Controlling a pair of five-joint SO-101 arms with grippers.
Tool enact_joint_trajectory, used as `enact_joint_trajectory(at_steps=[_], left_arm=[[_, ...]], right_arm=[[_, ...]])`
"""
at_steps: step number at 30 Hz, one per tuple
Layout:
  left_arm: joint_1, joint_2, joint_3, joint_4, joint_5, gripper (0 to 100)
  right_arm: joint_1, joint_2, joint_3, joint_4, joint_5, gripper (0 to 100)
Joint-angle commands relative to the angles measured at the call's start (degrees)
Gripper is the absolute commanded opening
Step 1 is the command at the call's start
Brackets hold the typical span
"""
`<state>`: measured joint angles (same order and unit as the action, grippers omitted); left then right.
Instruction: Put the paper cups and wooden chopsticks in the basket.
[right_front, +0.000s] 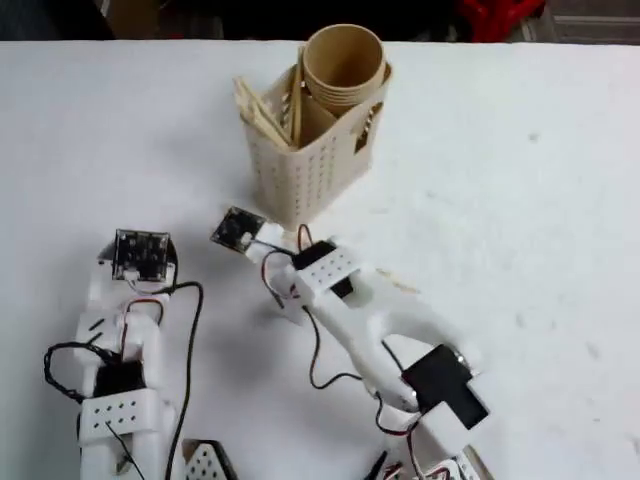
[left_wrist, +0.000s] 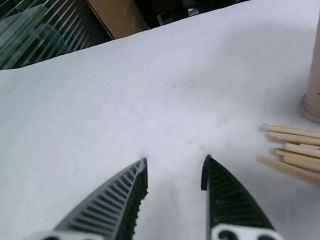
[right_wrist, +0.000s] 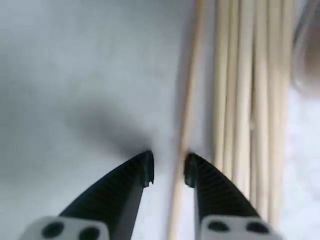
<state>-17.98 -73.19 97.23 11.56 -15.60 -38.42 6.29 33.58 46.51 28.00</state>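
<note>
The right gripper (right_wrist: 169, 156) has its jaws a little apart. One chopstick (right_wrist: 190, 100) on the table seems to run straight between them (the other chopsticks (right_wrist: 245, 100) lie just beside). The left gripper (left_wrist: 175, 160) is open, farther off.

A lab or workshop is suggested: a white counter (right_front: 520, 150), a loose black cable (right_front: 194, 335), a brown box (left_wrist: 117, 17) (seemingly cardboard).

The fixed high camera looks steeply down over the white worktop (right_front: 520, 200) from its near side. The left wrist camera peers past the left claw (left_wrist: 175, 159), low across the worktop to its far edge; the right wrist camera hangs close above the surface behind the right claw (right_wrist: 168, 154). Both wrist views share the pale wooden chopsticks (left_wrist: 292, 150)
</note>
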Motion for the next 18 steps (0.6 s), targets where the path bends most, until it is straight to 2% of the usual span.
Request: enact_joint_trajectory(at_steps=[1, 9, 11, 18], left_arm=[[0.6, -0.8, 0.0, 0.2, 0.4, 19], [0.6, -0.8, 0.0, 0.2, 0.4, 19], [0.6, -0.8, 0.0, 0.2, 0.4, 19], [0.6, -0.8, 0.0, 0.2, 0.4, 19]], right_arm=[[-0.1, 0.3, -1.6, -0.6, 0.3, 1.2], [-0.1, -1.9, -1.7, 3.4, -1.8, 1.7], [0.2, -5.4, -1.3, 4.7, -4.3, 1.7], [0.0, -25.5, 5.3, 7.8, -4.9, 1.7]])
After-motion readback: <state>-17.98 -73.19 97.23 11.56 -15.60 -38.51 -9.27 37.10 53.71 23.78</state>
